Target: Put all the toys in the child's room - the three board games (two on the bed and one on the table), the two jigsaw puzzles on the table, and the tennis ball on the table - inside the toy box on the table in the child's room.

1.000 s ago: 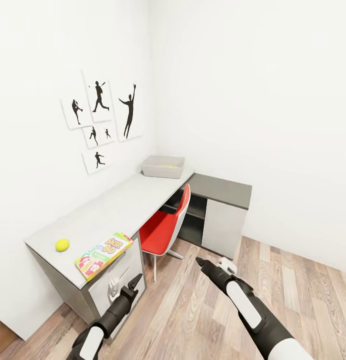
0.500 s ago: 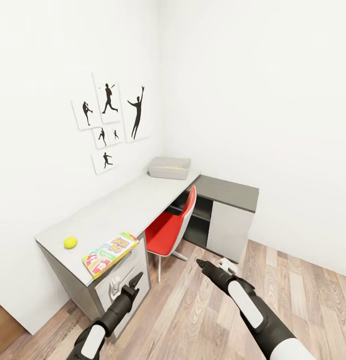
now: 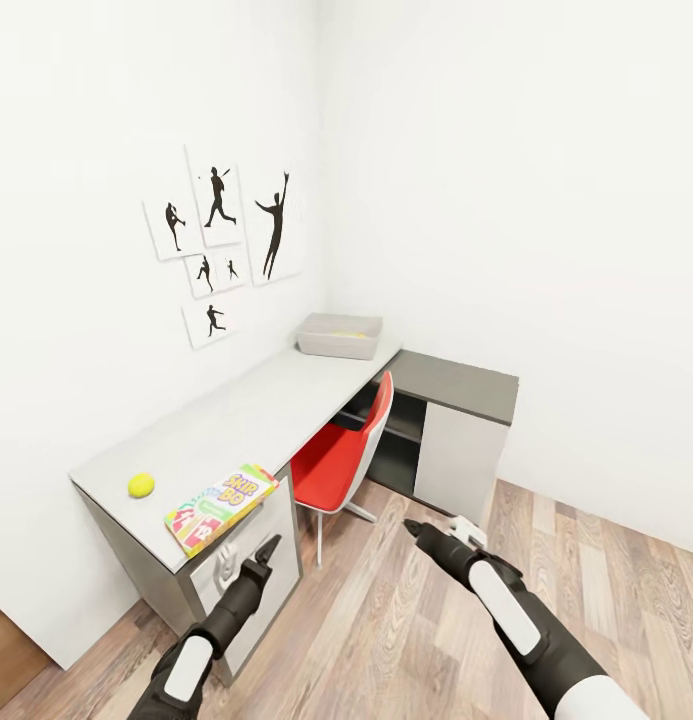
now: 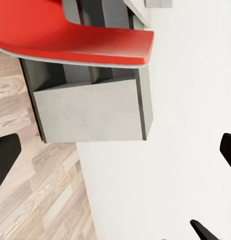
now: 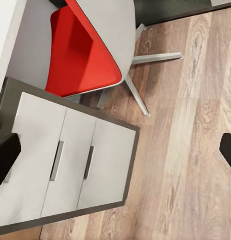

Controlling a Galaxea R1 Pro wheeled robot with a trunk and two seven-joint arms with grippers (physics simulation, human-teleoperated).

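Observation:
The tennis ball (image 3: pixel 141 485) lies near the close end of the table (image 3: pixel 246 410). Beside it, at the table's front edge, is one board game (image 3: pixel 221 507) with colourful print. The toy box (image 3: pixel 339 336) stands at the table's far end by the wall, with a bit of yellow showing inside. The bed and the jigsaw puzzles are out of view. My left gripper (image 3: pixel 249 562) (image 4: pixel 115 155) hangs open in front of the drawers, below the board game. My right gripper (image 3: pixel 441 528) (image 5: pixel 115 152) is open over the floor, right of the chair. Neither holds anything.
A red chair (image 3: pixel 336 460) (image 4: pixel 70 35) (image 5: pixel 80 55) is tucked under the table's middle. White drawers (image 3: pixel 236 560) (image 5: pixel 65 165) fill the near end, and a dark corner section (image 3: pixel 456 385) with a white door closes the far right. Wood-plank floor (image 3: pixel 406 620) stretches in front.
The camera turned a little in the first half second, shifting the whole scene rightward. Since then the view has held still, and both grippers have edged slightly.

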